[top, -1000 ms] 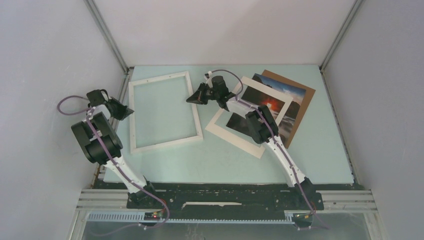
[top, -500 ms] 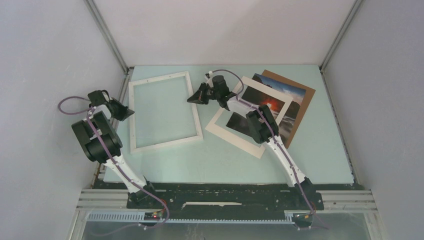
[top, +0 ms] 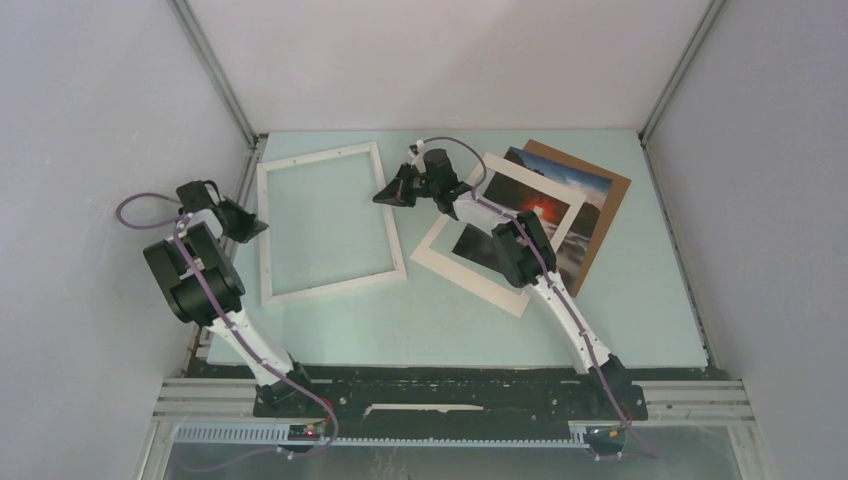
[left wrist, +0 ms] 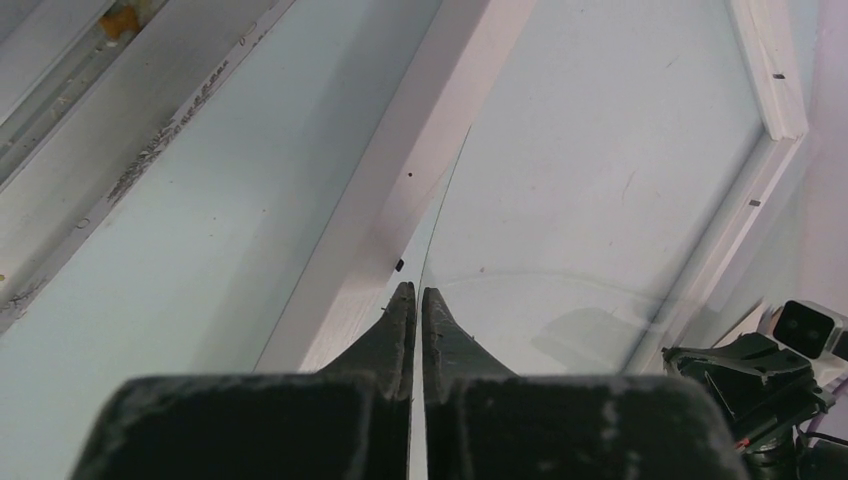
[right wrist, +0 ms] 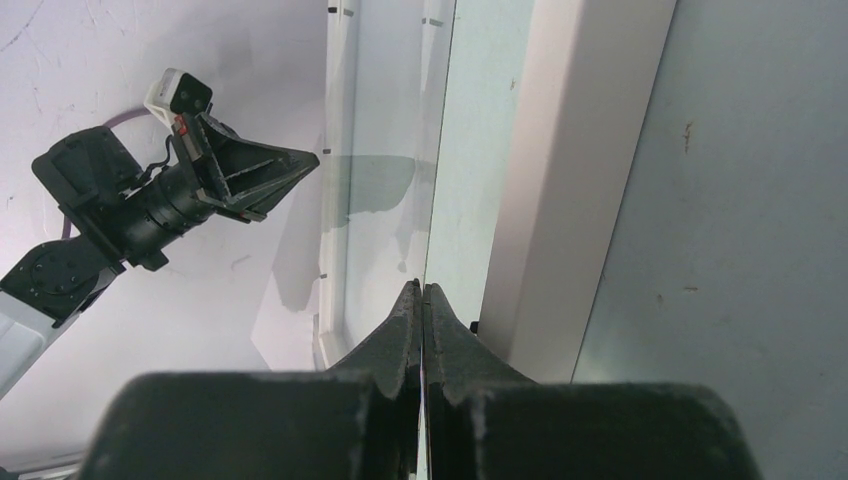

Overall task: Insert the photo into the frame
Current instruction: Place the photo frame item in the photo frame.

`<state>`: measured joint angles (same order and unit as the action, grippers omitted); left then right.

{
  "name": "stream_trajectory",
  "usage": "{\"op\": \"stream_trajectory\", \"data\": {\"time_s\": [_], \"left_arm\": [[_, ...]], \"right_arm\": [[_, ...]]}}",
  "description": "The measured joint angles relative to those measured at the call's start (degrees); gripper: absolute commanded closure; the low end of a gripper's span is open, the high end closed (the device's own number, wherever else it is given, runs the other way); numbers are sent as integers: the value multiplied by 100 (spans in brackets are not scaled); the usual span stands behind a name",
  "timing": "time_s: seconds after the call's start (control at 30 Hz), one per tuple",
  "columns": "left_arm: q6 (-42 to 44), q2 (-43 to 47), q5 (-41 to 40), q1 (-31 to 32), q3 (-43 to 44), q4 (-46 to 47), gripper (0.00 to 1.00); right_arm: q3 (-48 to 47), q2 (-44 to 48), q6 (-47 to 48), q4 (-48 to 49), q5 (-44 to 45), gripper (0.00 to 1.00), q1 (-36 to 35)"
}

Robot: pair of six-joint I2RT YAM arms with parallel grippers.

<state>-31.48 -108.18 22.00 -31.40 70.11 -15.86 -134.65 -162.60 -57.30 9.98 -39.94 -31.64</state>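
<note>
Photo [top: 545,212]: dark landscape print, red-orange glow, separate white mat lying askew over it. Lies flat on the pale green table [top: 450,330], right of centre, partly under the right arm.
Frame [top: 335,286]: white, flat on the table, just left of the photo.
Left gripper [top: 260,227]: at the frame's left rail, jaws pinched on 1 edge of a clear pane [left wrist: 540,250] over the frame.
Right gripper [top: 379,198]: at the right rail, jaws pinched on the pane's opposite edge.
Backing board [top: 612,195]: brown, under the photo's far side.
</note>
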Motion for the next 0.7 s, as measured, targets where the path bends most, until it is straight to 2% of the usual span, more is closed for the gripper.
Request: {"op": "stream_trajectory", "data": {"time_s": [0.1, 0.2, 0.5, 0.57, 0.7], "left_arm": [[4, -7, -52, 2, 2, -20, 93], [50, -7, -149, 11, 4, -76, 81], [160, 59, -503, 28, 96, -527, 66], [190, 129, -601, 44, 96, -669, 59], [254, 396, -857, 85, 96, -1014, 48]], "right_arm": [[0, 0, 2, -2, 4, 100, -2], [-4, -2, 2, -11, 7, 100, -4], [-223, -76, 90, -229, 52, 100, -9], [-271, -83, 127, -269, 66, 100, -26], [-291, -83, 155, -317, 87, 88, -33]]}}
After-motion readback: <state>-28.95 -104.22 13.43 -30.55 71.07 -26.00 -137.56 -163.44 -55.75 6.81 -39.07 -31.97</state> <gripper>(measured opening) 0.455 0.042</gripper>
